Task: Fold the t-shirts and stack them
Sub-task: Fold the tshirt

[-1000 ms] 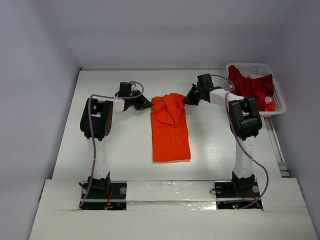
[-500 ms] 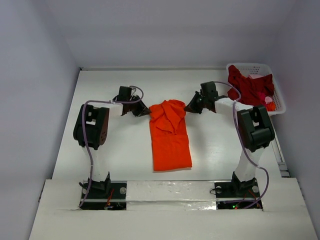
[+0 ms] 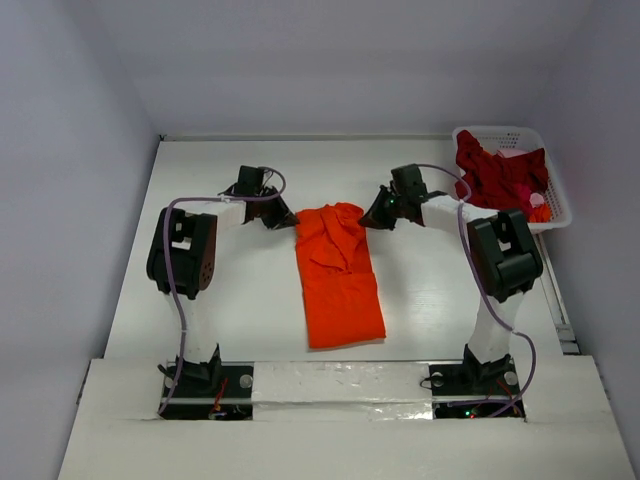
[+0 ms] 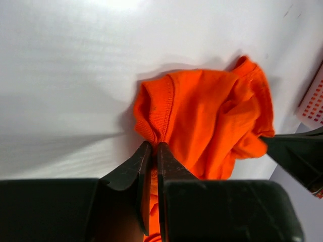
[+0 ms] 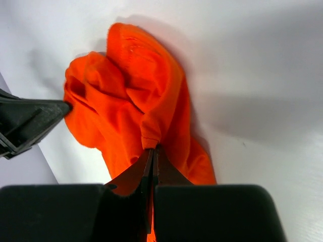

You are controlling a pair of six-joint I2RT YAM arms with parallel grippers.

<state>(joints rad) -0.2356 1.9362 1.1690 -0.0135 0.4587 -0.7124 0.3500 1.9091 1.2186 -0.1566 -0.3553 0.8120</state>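
Observation:
An orange t-shirt (image 3: pixel 338 275) lies lengthwise in the middle of the table, its far end bunched up. My left gripper (image 3: pixel 291 221) is shut on the far left corner of that end; the ribbed fabric (image 4: pixel 154 113) bulges just past the fingertips. My right gripper (image 3: pixel 367 218) is shut on the far right corner, with a hemmed fold (image 5: pixel 151 133) pinched between its tips. Each wrist view also shows the other gripper at the edge of the cloth. Dark red t-shirts (image 3: pixel 496 172) are heaped in the basket at the far right.
A white lattice basket (image 3: pixel 553 205) stands at the far right corner of the table, and its corner (image 4: pixel 315 101) shows in the left wrist view. White walls enclose the table on three sides. The arm bases stand at the near edge.
Both grippers, still shut on the shirt's far corners, came toward the near edge and then went back a little. The shirt's near edge slid toward the arm bases and its far end moved with it.

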